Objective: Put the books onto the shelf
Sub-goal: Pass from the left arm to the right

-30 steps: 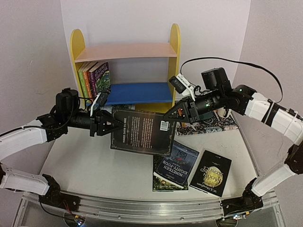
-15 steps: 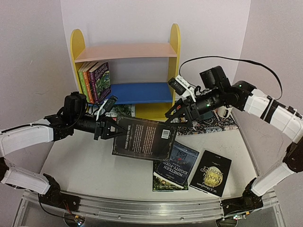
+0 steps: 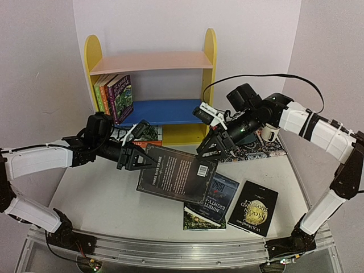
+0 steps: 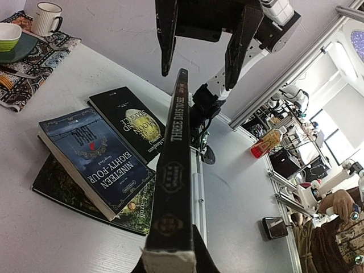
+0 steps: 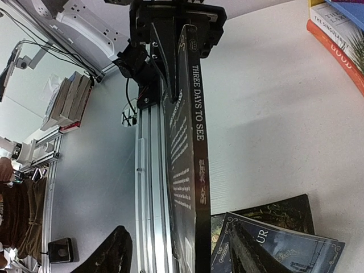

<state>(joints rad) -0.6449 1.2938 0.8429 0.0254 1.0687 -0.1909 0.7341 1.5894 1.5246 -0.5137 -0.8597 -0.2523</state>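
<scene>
My left claw (image 3: 138, 159) is clamped on one end of the black book (image 3: 179, 175), holding it above the surface. Its long axis runs straight to my right claw (image 3: 215, 152), which is spread wide around the far end without gripping. The shelf (image 3: 210, 51) is beyond both.

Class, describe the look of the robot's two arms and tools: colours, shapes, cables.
The left arm and right arm have white link covers with black joints and black motor housings at the wrists. The left tool and right tool are black, each with two tapered fingers and a white camera block behind. A black cable loops above the right arm.
</scene>
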